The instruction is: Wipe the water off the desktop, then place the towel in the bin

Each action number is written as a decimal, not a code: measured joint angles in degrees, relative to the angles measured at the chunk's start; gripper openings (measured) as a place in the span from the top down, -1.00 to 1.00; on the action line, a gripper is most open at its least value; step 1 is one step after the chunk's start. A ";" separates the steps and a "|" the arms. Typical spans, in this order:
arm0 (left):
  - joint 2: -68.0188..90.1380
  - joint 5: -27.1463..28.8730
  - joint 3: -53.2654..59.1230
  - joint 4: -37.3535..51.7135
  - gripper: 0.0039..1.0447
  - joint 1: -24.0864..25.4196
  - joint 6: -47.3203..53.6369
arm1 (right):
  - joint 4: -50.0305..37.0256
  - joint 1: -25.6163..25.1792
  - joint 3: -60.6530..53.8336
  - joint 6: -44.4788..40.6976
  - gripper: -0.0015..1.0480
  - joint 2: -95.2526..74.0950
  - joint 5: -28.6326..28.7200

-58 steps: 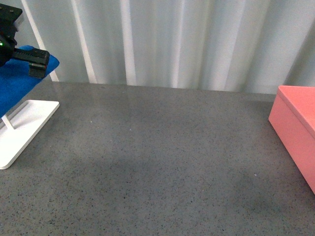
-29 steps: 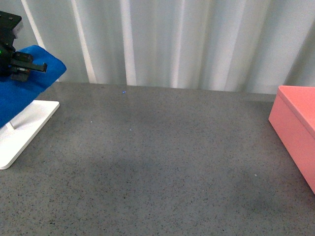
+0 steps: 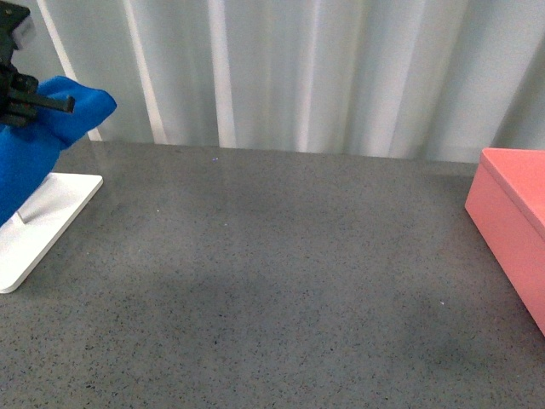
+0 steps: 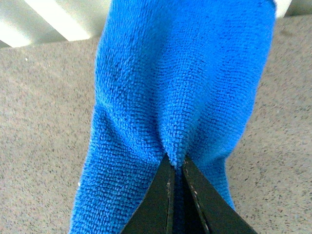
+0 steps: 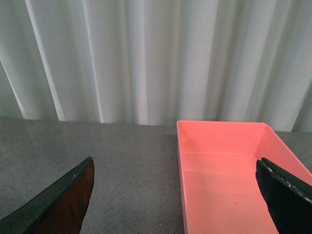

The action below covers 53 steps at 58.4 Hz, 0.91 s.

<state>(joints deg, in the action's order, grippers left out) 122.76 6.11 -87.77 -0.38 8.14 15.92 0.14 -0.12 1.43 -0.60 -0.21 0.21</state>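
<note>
1. Royal-blue microfibre, the towel (image 3: pixel 36 141), is seen at about 10 o'clock in the front view, bunched and lifted above the far left corner of the surface (image 3: pixel 281 281).
2. The towel is pinched by the left gripper (image 3: pixel 53 104); in the left wrist view its two black fingers (image 4: pixel 160 195) are pressed together on a fold of the cloth (image 4: pixel 180 87), with the fabric gathered into a ridge at their tips.
3. The rest of the towel hangs down from the pinch and passes out of the front view at the left edge, so its lower end cannot be judged.
4. A flat white rack base (image 3: pixel 47 217) lies on the surface at about 9 o'clock, just under the hanging cloth; whether the two are touching cannot be told.
5. The bin (image 3: pixel 509 223), salmon-pink, is set at about 3 o'clock, well apart from the towel and cut off by the right edge.
6. In the right wrist view the right gripper (image 5: pixel 174 163) points level toward the bin (image 5: pixel 222 125), with its fingers (image 5: pixel 66 195) spread wide and nothing gripped between them.
7. A pleated white curtain (image 3: pixel 298 68) is seen behind the surface at 12 o'clock.
</note>
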 joint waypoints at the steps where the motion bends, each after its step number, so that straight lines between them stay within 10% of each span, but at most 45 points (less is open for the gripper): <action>1: -0.33 -0.13 0.07 0.00 0.94 0.00 0.07 | 0.00 0.00 0.00 0.00 -0.87 0.00 0.00; 30: -25.00 -11.96 5.46 -4.70 0.94 -4.98 -2.25 | 0.00 0.00 0.00 0.00 -0.87 0.00 0.00; 53: -44.81 -18.80 20.44 -5.01 0.94 -29.29 -15.06 | 0.00 0.00 0.00 0.00 -0.87 0.00 0.00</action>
<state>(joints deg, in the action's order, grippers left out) 77.95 -12.69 -67.33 -5.39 -21.15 0.86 0.14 -0.12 1.43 -0.60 -0.21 0.21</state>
